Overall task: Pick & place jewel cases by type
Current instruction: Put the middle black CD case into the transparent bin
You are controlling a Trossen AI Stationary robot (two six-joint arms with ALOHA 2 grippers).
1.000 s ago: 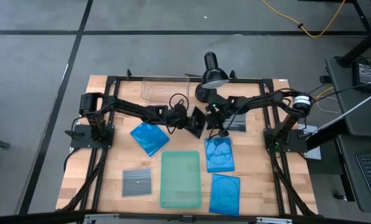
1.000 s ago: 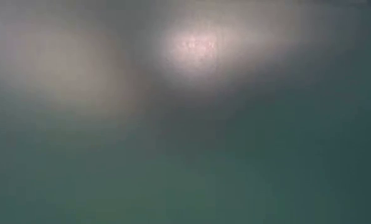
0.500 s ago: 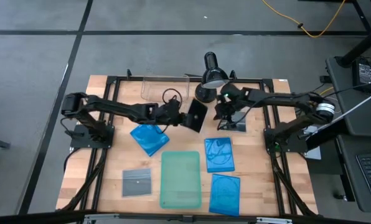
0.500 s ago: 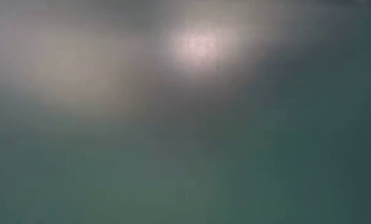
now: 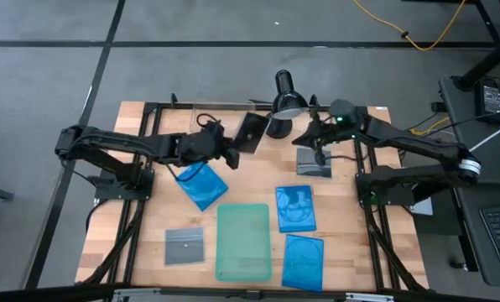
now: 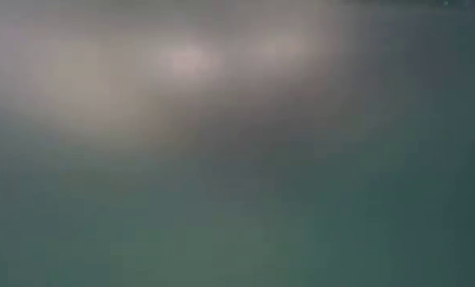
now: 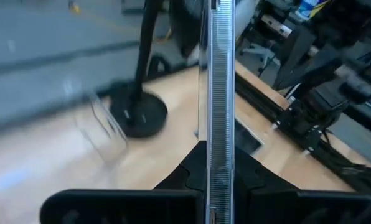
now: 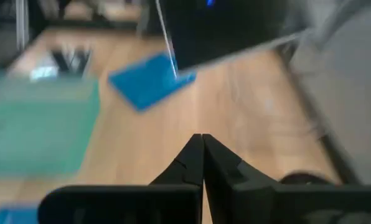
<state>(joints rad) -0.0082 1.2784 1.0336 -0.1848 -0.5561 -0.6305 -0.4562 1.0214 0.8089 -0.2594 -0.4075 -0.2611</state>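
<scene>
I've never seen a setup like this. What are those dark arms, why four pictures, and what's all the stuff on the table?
These are two robot arms bolted to a wooden table. One picture looks straight down; one sits at table height but shows only blur; the other two come from cameras on each wrist. On the table lie three blue cases, two grey cases, a pale-green tray, a clear bin and a black lamp. The left hand is shut on a dark case, seen edge-on in its wrist picture. The right hand is shut and holds nothing.
</scene>
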